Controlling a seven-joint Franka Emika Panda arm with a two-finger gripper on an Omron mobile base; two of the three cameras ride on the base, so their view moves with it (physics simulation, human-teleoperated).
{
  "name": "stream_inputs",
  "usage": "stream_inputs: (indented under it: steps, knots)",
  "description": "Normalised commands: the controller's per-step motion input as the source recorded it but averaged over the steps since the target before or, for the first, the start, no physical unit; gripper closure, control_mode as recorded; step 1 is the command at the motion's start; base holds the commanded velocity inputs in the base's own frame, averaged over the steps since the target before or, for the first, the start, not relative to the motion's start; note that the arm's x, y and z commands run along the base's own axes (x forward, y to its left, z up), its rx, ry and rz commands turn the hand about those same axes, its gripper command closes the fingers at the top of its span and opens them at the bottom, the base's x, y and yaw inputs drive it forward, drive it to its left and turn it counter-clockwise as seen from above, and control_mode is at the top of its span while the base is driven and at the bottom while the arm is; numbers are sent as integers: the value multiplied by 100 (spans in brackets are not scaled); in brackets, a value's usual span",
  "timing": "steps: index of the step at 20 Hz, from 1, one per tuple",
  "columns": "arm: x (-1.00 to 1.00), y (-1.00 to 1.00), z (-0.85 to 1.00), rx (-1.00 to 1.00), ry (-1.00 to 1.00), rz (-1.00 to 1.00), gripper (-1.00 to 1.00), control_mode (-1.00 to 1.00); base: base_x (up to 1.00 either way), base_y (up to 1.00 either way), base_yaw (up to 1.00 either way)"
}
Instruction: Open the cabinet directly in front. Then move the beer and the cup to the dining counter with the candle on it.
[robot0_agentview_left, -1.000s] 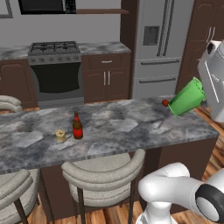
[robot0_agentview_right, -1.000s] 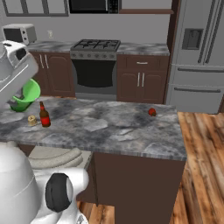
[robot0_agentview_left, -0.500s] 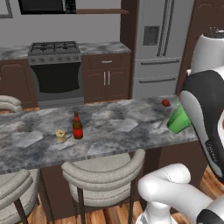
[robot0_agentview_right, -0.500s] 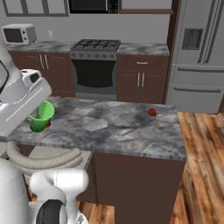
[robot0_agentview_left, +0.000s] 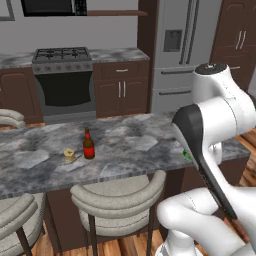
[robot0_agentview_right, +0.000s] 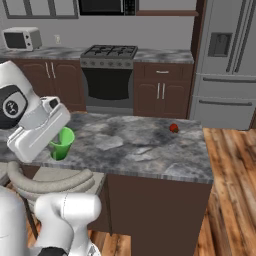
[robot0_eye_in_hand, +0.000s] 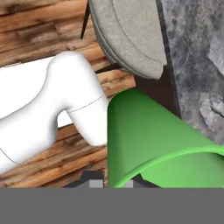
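cup (robot0_agentview_right: 62, 143) half behind the arm; pincer (robot0_eye_in_hand: 114, 181) grip unclear.

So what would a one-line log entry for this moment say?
gripper: holding cup | cup: over dining counter edge | beer: standing by candle

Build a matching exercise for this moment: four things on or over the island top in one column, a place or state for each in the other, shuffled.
Things:
1. beer
2. candle
3. cup
4. small red round thing

Places or states:
A. held at the gripper, near the edge of the dining counter
B. stands upright beside the candle
C. alone near the fridge end
D. squat, pale yellow

Pairs: 1-B, 2-D, 3-A, 4-C
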Motion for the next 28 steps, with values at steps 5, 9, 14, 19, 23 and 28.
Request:
stream_inputs:
  steps: [5, 9, 14, 19, 23, 28]
  knots:
    - [84, 0, 0, -5, 34, 0, 100, -100, 0, 0, 0]
    - [57, 0, -30, -6, 15, 16, 100, -100, 0, 0, 0]
    - [32, 0, -68, -7, 0, 36, 100, -100, 0, 0, 0]
    - [41, -11, -66, -2, -13, 50, 100, -100, 0, 0, 0]
    - [73, -7, -38, 0, -25, 65, 100, -100, 0, 0, 0]
    - [83, -2, -23, 0, -28, 74, 100, -100, 0, 0, 0]
